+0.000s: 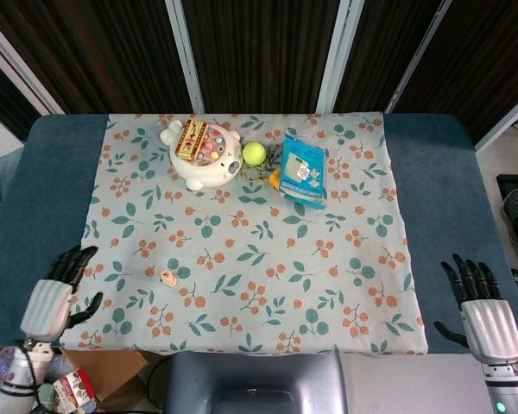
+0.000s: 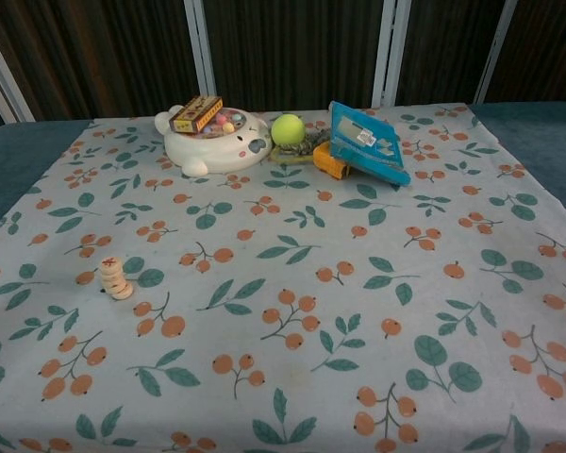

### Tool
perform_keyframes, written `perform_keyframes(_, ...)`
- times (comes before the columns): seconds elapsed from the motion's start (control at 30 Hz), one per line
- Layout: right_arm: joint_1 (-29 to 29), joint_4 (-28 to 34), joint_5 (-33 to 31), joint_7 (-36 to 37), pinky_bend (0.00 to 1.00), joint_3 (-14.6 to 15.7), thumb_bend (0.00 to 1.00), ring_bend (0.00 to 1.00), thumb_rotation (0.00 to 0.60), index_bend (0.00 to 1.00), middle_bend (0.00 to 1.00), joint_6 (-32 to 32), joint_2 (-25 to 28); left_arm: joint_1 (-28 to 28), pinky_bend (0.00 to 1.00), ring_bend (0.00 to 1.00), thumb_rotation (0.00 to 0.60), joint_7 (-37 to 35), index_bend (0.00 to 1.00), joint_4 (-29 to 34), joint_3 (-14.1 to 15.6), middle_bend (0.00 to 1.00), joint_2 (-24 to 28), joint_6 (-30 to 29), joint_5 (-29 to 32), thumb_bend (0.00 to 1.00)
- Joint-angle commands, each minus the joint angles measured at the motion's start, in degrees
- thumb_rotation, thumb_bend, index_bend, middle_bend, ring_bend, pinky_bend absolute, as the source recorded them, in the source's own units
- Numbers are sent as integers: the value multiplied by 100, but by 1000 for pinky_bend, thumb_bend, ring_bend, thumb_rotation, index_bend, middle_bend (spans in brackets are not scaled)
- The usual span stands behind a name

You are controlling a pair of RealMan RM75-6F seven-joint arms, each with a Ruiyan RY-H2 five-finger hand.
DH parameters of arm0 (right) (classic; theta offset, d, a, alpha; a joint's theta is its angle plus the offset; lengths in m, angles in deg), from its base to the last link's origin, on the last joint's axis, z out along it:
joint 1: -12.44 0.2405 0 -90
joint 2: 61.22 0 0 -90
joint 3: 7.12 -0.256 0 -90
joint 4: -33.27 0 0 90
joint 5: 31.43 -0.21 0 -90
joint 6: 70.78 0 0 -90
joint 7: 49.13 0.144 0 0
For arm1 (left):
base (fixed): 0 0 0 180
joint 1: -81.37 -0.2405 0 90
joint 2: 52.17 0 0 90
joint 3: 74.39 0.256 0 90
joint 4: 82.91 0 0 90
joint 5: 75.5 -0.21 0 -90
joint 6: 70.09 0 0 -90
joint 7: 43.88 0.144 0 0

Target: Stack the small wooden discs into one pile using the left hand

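Observation:
A small pile of wooden discs [image 2: 114, 277] stands alone on the floral cloth at the near left; the head view shows this pile [image 1: 168, 278] from above. My left hand [image 1: 55, 293] hovers off the cloth's left edge, over the blue table border, fingers spread and holding nothing. It is well left of the pile. My right hand [image 1: 481, 306] rests open at the near right, beyond the cloth's edge. Neither hand shows in the chest view.
At the back of the cloth sit a white animal-shaped dish [image 1: 202, 156] with small items in it, a tennis ball [image 1: 254, 153], and a blue packet [image 1: 304, 169] over an orange object. The blue table [image 1: 34, 198] borders the cloth on both sides.

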Motion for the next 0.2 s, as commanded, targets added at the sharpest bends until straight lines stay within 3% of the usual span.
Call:
perform_keyframes(0.03,26,12,34,-38,0,21,123,0,600,0,0,47,-17,-352,0,0,600,-673,48,-474,272,48,172,-105,-132,388)
perform_keyframes(0.2,13,27,73,-17,0,38,124,0,600,0,0,18,-7,-380,0,0,600,-768,43,-376,239,42,303,-20,-159,389)
